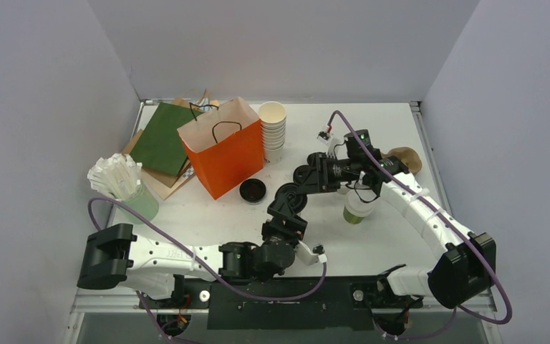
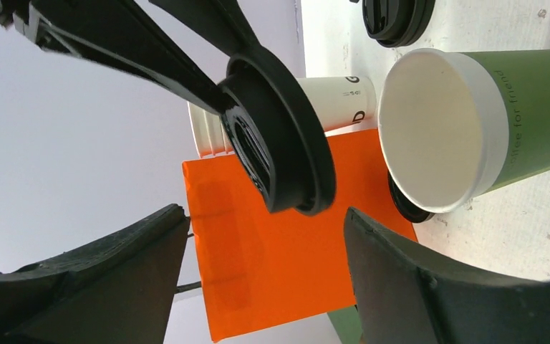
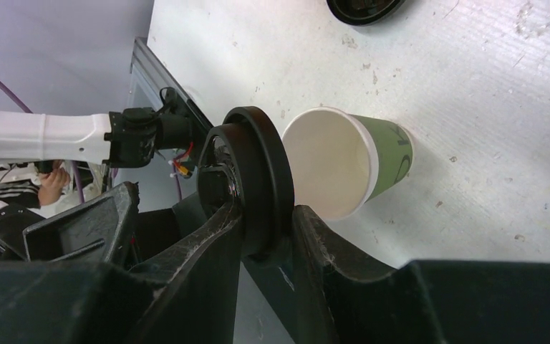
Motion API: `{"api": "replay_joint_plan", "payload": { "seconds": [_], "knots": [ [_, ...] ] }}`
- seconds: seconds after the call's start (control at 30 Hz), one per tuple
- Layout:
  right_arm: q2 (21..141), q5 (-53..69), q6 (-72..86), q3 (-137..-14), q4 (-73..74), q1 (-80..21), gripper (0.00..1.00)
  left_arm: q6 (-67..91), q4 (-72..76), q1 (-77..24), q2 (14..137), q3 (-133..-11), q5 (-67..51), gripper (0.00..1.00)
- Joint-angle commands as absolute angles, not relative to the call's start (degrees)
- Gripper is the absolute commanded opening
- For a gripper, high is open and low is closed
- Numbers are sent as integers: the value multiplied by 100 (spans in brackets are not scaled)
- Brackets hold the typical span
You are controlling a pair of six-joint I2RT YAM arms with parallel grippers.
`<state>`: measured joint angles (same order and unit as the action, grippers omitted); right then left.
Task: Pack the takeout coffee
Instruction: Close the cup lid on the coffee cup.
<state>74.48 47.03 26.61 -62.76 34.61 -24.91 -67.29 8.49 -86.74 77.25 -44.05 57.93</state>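
Over the white table, the right gripper is clamping one black lid on edge; the left gripper is gaping open beside it, gripping nothing; one lidless green cup is standing upright underneath; three loose black lids are lying nearby.

Can't see upper half of green cup in top view, buried under right arm. Can't identify brown patch behind it, right of centre.
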Motion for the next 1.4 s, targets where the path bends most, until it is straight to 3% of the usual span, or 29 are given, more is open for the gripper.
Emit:
{"api": "replay_joint_plan", "payload": {
  "seconds": [0.0, 0.27, 0.47, 0.63, 0.9, 1.13, 1.37],
  "knots": [
    [7220, 5100, 2847, -6230, 2879, -2269, 24, -6162, 550, -8793, 7368, -4606, 5731, 79],
    [7286, 5187, 2926, -6117, 2651, -2190, 24, -4427, -1041, -8917, 6588, -5221, 5017, 82],
    [7214, 5301, 2976, -5972, 2481, -2194, 24, -2533, -1173, -8755, 5484, -5391, 4247, 85],
    [7154, 5338, 2961, -5803, 2430, -2244, 24, -325, -1407, -7623, 4801, -5427, 3082, 80],
    [7098, 5118, 2934, -5475, 2260, -2560, 23, 1077, -1931, -5667, 5184, -5308, 1145, 81],
    [7170, 4900, 2933, -5371, 2118, -2779, 23, 2412, -1203, -4253, 5134, -4724, -591, 64],
    [7291, 4852, 2871, -5290, 1909, -2823, 22, 3203, -385, -3758, 5145, -4046, -1536, 51]
  ]
}}
